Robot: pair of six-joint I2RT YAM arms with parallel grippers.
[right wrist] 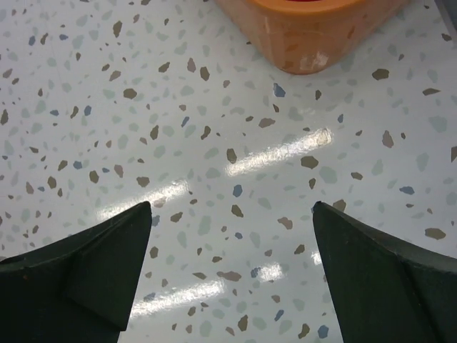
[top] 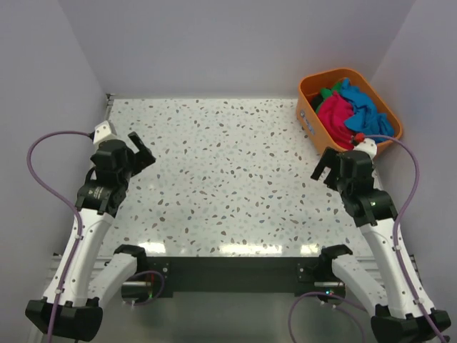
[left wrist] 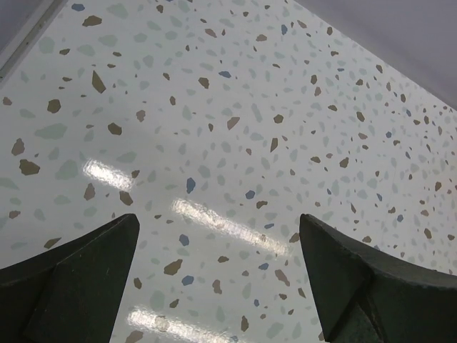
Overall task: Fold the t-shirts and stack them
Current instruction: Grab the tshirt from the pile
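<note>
The three t-shirts lie crumpled together in an orange basket (top: 311, 121) at the far right corner of the table (top: 228, 179). The red t-shirt (top: 335, 114) is bunched in the middle and near part of the heap. The blue t-shirt (top: 365, 100) lies on its far and right side, and a little of the green t-shirt (top: 327, 93) shows at the far left. None is spread out, so which way any shirt points cannot be told. The heap as a whole follows the basket's length, running from far left to near right.

The right pincer (top: 325, 167) hangs just beside the basket's near end, above bare tabletop, its jaws spread apart with nothing between them. The basket's near wall stands between it and the cloth. The left pincer (top: 142, 150) is well apart, over the left side of the table, its jaws likewise spread and holding nothing.
</note>
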